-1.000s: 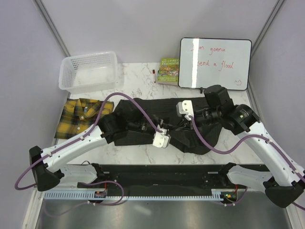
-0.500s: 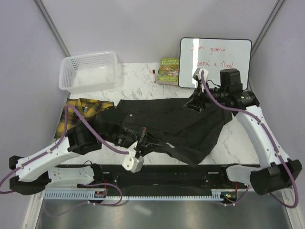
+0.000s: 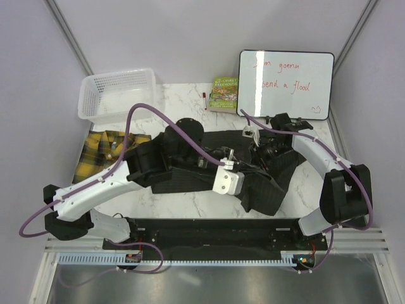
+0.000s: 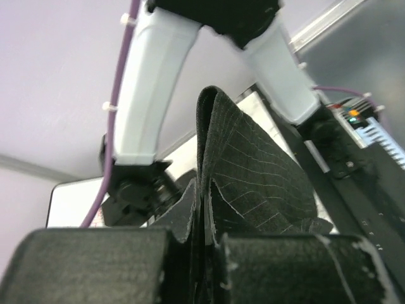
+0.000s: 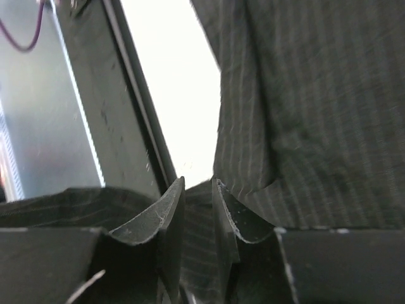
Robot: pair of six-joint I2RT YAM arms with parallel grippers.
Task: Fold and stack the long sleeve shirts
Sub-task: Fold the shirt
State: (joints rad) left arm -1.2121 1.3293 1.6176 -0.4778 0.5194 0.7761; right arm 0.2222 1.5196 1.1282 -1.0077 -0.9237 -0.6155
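Since half a second ago, both my arms have swung inward over the white marble table. My left pincer clamps a raised fold of the dark charcoal pinstriped cloth shirt at mid-table, and my right pincer is slightly open near the cloth. The yellow-and-black plaid flannel shirt lies at the table's left.

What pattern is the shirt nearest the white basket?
Yellow-and-black plaid cloth shirt; clearest in the top view.
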